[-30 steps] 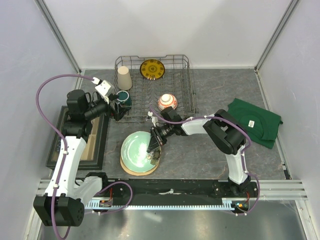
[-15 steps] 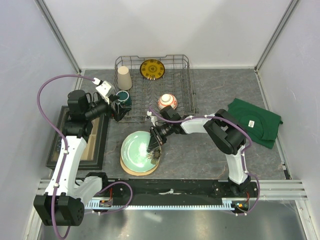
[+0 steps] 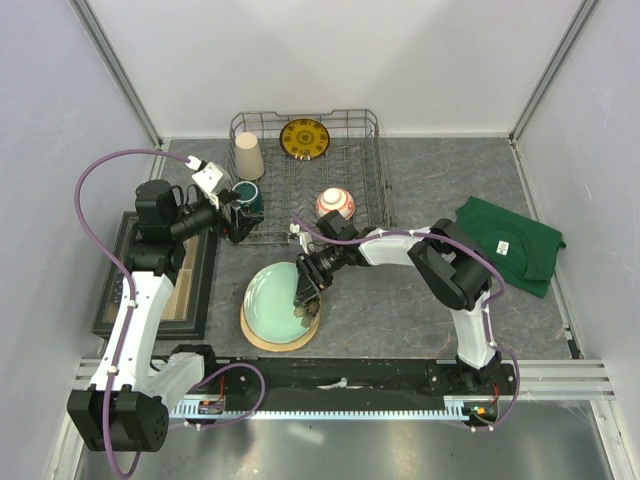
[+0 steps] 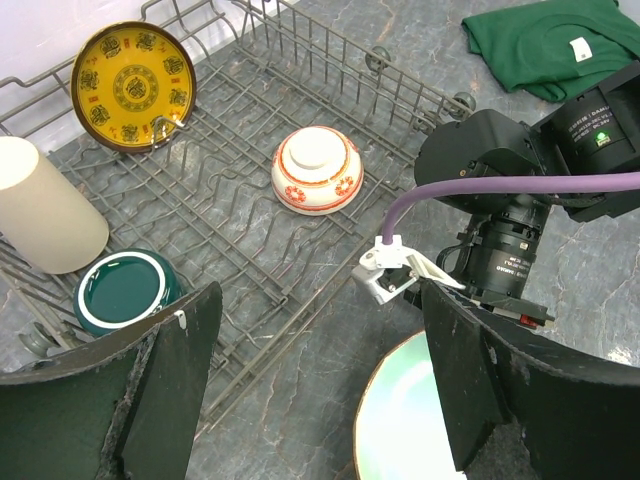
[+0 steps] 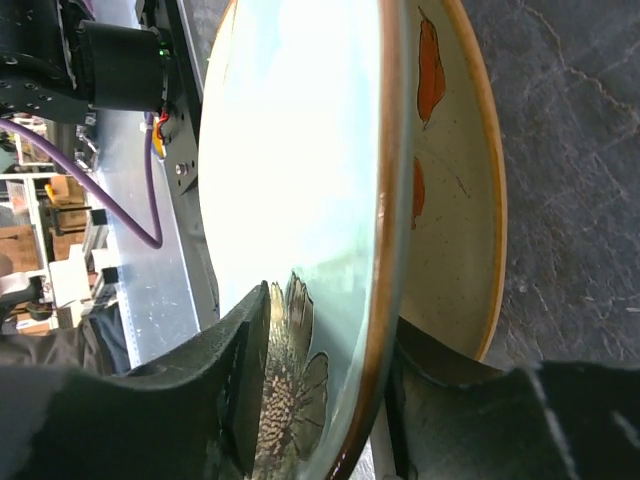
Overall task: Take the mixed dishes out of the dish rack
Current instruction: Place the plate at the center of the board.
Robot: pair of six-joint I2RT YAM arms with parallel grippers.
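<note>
Grey marbled table point(image 3: 420, 300), pale walls on three sides. The right claw point(image 3: 304, 303) straddles the rim of the green plate point(image 3: 268, 298), one finger on its flowered face and one beneath. Whether it pinches or has let go I cannot tell. The plate rests on the cream plate point(image 5: 455, 180), apparently stacked there clear of the rack point(image 3: 372, 175). The left claw point(image 4: 318, 375), spread wide and empty, hovers by the mug point(image 4: 125, 290), probably its next pick. Cup point(image 4: 45, 215), yellow plate point(image 4: 133, 85) and bowl point(image 4: 317, 170) sit in the rack. A green cloth point(image 3: 510, 245) lies right, a tray point(image 3: 160, 285) left.
</note>
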